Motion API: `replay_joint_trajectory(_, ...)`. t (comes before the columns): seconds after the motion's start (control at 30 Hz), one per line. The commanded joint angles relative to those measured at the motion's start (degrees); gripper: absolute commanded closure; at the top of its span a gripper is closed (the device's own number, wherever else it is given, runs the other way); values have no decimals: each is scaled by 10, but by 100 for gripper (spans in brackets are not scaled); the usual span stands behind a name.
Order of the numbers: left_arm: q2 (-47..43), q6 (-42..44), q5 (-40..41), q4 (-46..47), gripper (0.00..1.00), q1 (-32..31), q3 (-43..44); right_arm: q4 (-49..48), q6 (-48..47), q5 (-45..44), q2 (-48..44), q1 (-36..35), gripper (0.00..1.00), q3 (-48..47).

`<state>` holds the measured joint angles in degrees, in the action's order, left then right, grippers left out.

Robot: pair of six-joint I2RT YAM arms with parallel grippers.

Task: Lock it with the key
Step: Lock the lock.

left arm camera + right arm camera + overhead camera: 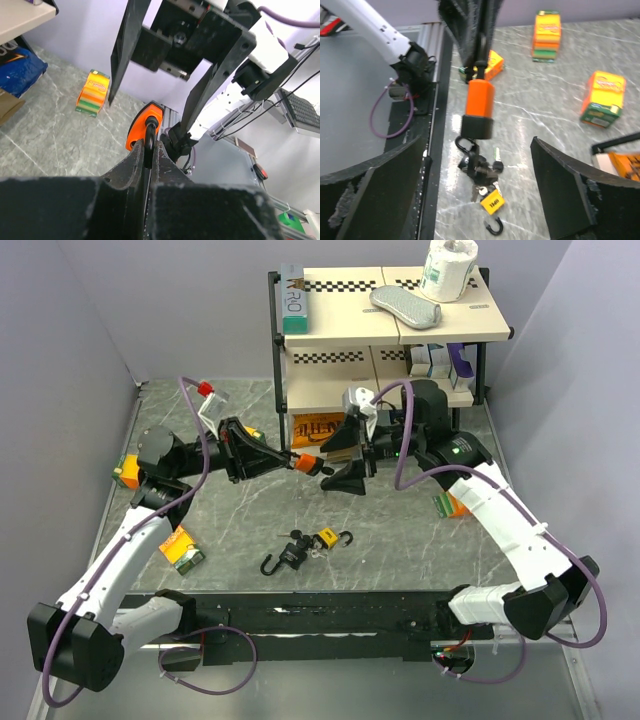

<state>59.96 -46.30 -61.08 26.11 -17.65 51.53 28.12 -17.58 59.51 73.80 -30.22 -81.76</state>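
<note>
An orange padlock [303,462] with a black base hangs in the air above the marble table, and my left gripper [284,460] is shut on its dark shackle. In the left wrist view the shackle sits pinched between the fingers [131,165], with the orange body [142,122] just beyond them. My right gripper [345,456] faces the padlock with its jaws wide open and nothing in them. In the right wrist view the padlock [480,102] hangs between and beyond the two fingers. Below it on the table lies a key bunch [481,172] with a black padlock and a yellow padlock, both open.
A two-level shelf [390,335] stands at the back with boxes, a paper roll [447,268] and a grey pouch. Orange-green boxes lie at the left [182,548], far left [125,471] and right [449,505]. A blue bag [17,67] sits under the shelf.
</note>
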Motion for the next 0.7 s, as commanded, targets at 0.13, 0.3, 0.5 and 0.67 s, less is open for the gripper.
replay_joint_trajectory(0.13, -16, -44, 17, 66, 99, 3, 36, -44, -2, 15, 13, -36, 10, -24)
replay_joint_trajectory(0.3, -11, -51, 19, 75, 99, 3, 39, -55, 11, 6, 25, -44, 20, -36)
replay_joint_trajectory(0.5, -6, -61, 24, 86, 99, 3, 41, -61, 16, 3, 35, -49, 38, -38)
replay_joint_trajectory(0.67, -1, -65, 25, 92, 99, 3, 42, -59, 20, 4, 42, -50, 43, -51)
